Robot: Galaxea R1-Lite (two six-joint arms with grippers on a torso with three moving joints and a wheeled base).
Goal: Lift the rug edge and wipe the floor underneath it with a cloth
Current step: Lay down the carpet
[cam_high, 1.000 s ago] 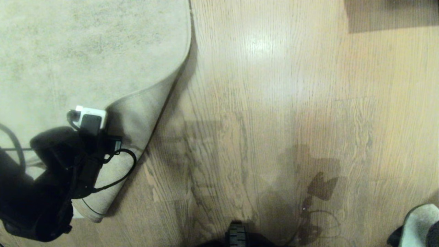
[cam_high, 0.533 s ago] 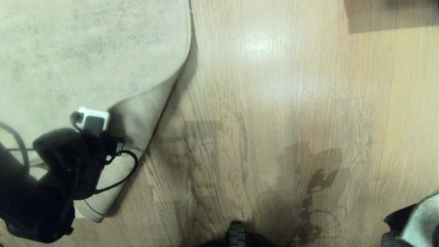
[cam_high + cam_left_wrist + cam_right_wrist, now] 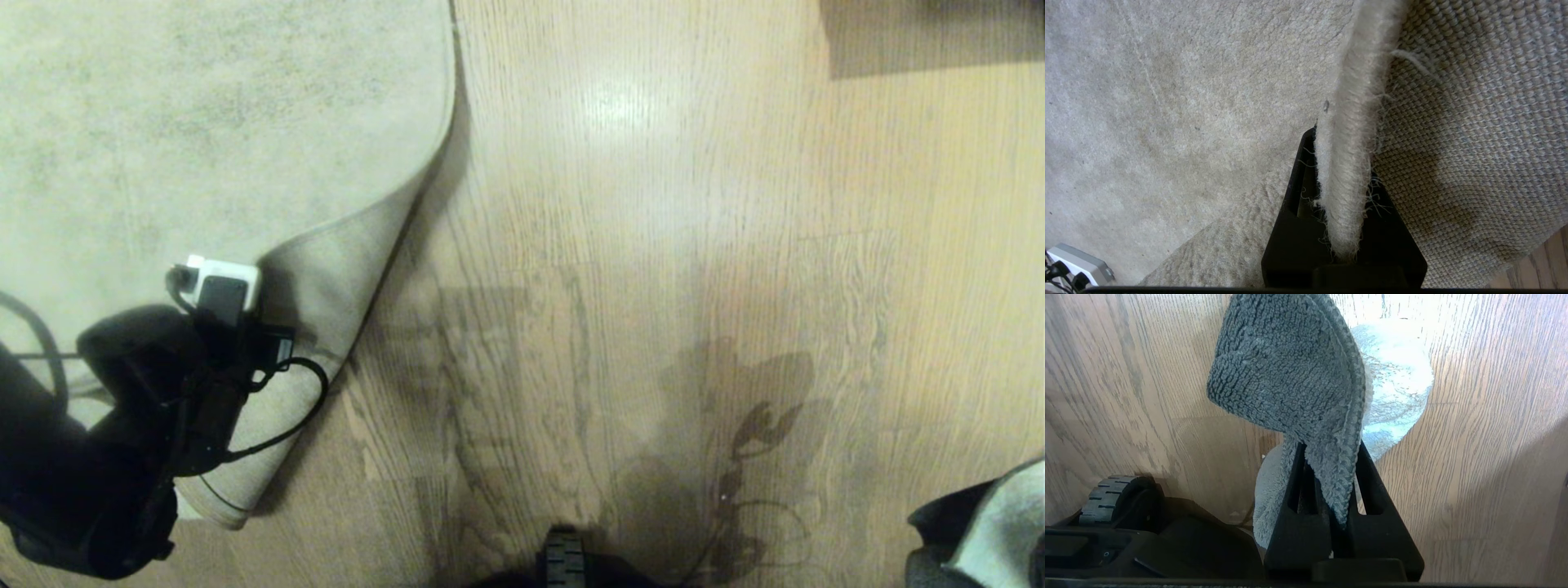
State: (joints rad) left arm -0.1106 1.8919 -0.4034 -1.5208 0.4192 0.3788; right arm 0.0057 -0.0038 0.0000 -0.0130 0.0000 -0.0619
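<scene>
Fingers of my left gripper (image 3: 1345, 212) pinch the rug edge (image 3: 1349, 134), folded back at near left. Right gripper (image 3: 1331, 522) fingers clamp the cloth (image 3: 1298, 375) above the floor (image 3: 653, 245) at near right; I judge wiping not yet started.

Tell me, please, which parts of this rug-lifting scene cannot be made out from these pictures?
- Head view: left claw hidden by its own arm.
- Head view: cloth and right claw cut off by the frame's corner.
- Floor beneath the folded rug edge: covered by the flap.
</scene>
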